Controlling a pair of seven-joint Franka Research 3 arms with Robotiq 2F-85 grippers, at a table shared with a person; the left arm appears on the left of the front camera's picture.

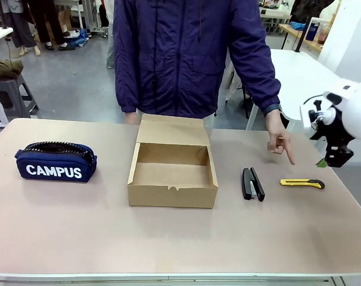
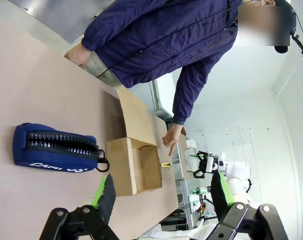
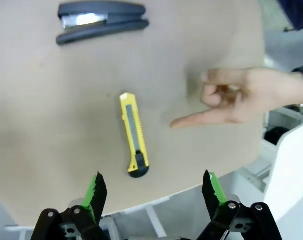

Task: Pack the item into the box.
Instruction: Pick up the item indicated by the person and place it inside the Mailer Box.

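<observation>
The yellow utility knife (image 1: 302, 183) (image 3: 133, 134) lies flat on the table at the right, its black end toward the table's right edge. A person's hand (image 1: 280, 142) (image 3: 241, 102) points a finger down at it. My right gripper (image 1: 334, 158) (image 3: 154, 192) hovers open above and to the right of the knife, nothing between its fingers. The brown cardboard box (image 1: 172, 170) (image 2: 136, 165) stands open in the middle, flap lid up at the back, nothing inside it. My left gripper (image 2: 159, 192) is open, high above the table's left end.
A black stapler (image 1: 252, 183) (image 3: 101, 21) lies between the box and the knife. The navy CAMPUS pouch (image 1: 55, 162) (image 2: 54, 148) sits at the left. The person stands at the far edge behind the box. The table's right edge runs close to the knife.
</observation>
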